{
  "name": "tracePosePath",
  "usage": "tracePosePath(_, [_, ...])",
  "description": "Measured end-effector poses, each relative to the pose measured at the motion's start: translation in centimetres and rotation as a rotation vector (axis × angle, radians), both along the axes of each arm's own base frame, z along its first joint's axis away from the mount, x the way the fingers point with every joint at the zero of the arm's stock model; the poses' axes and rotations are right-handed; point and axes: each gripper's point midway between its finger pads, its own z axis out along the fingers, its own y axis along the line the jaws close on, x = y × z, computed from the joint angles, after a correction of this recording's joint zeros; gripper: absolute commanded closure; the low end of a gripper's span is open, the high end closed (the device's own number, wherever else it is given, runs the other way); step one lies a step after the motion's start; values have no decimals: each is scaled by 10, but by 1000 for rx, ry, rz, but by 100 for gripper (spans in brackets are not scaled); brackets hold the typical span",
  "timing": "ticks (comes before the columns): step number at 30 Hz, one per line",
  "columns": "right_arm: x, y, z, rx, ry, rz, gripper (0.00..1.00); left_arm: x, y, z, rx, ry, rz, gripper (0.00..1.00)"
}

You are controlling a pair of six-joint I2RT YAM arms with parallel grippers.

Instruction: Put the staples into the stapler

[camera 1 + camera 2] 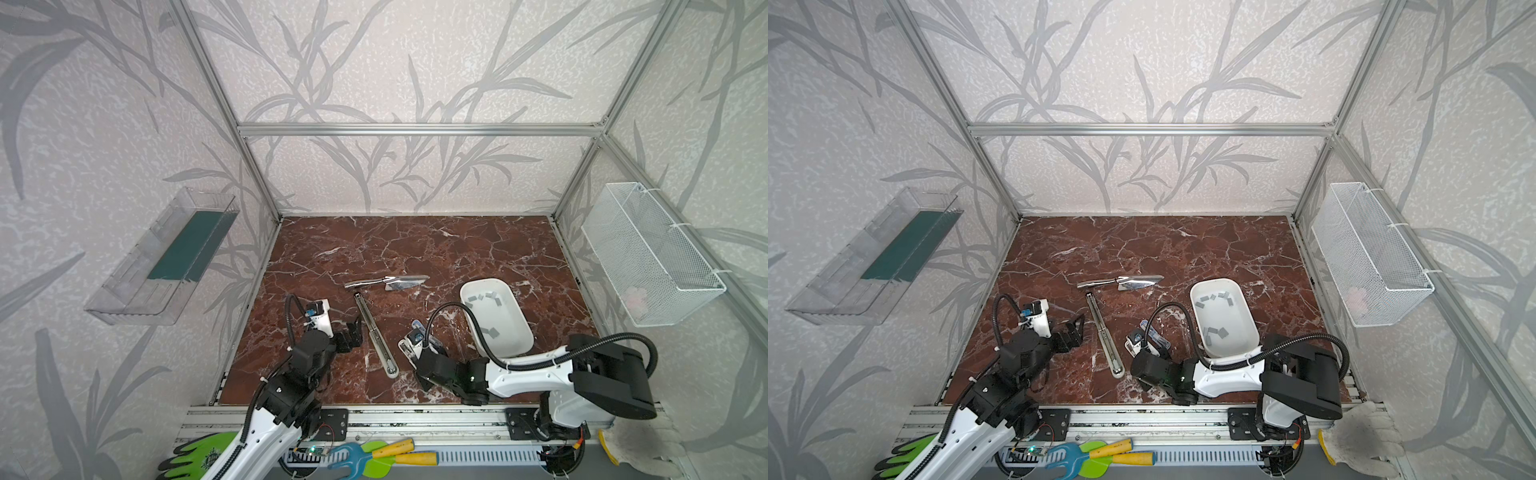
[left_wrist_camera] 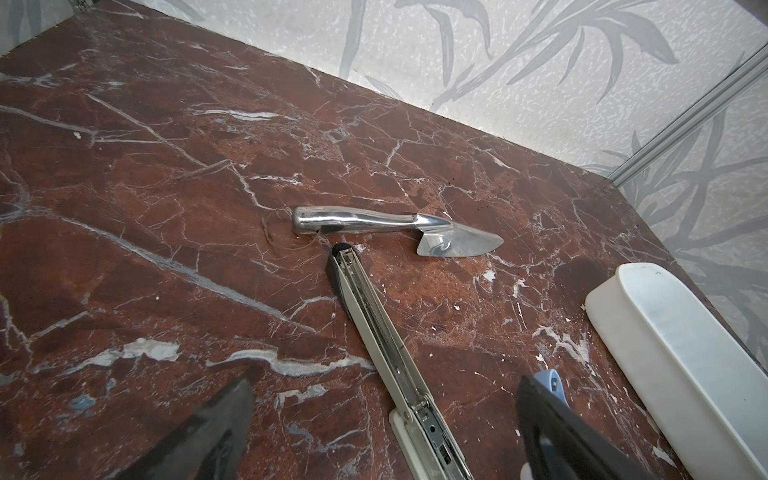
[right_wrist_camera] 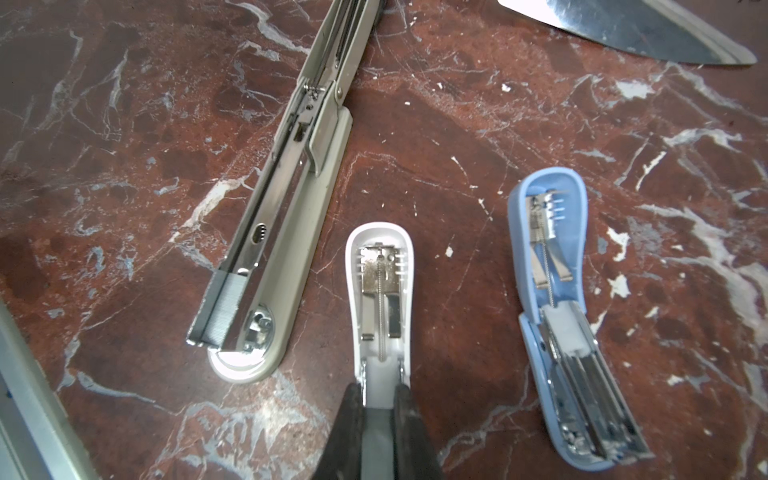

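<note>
Gripping the opened white stapler (image 3: 380, 291) by its rear end, the right jaws were clamped shut on it as it lay on the bench (image 1: 415, 249). The left jaws stood wide apart and empty beside the long grey stapler (image 1: 374, 332), whose magazine held a strip. Loose staples (image 1: 483, 297) lay in the white tray (image 1: 505, 316). The next move probably called for fetching one strip and seating it squarely in the white stapler's channel.

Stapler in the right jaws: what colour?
The stapler is white; right wrist view shows it best.

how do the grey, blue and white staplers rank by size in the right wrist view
1. grey stapler, running out of frame
2. blue stapler
3. white stapler, unsure: the right hand covers part
</note>
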Motion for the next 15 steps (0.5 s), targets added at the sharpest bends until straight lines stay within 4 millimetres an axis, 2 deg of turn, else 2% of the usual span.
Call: tracePosePath(15, [1, 2, 9, -4, -37, 37, 99, 0, 0, 0, 0, 0, 0, 1])
